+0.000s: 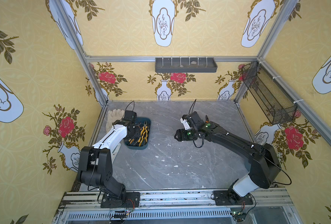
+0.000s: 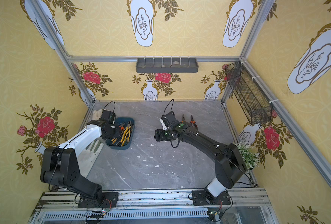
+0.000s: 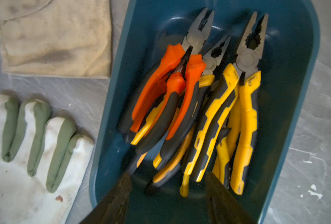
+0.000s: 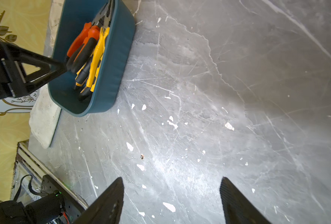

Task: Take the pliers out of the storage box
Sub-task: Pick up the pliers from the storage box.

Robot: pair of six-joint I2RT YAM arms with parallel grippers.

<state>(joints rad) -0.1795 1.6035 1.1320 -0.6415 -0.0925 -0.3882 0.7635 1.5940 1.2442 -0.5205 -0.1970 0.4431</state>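
Closest to the camera, a metal rail holds the feet of both arms. On the far left of the grey counter lie two gloves. One is a tan glove at the back. Nearer the front is a white glove with green fingers, partly under the left arm.

Just beside the gloves sits the storage box. It is dark blue-green and stands on the left part of the counter. Many pliers lie piled inside it, some with orange handles and some with yellow ones. The metal noses that show point toward the back wall.

The left claw hangs over the box. Its two fingers stand partly apart with the ends of a few handles below them, and it grips nothing that can be seen.

The right claw hangs over the scratched middle of the counter, well apart from the box. Its fingers are wide with nothing between them. Behind the right arm, two other pliers lie on the counter. A small green plant stands at the right edge, and a black wire basket hangs on the right wall.
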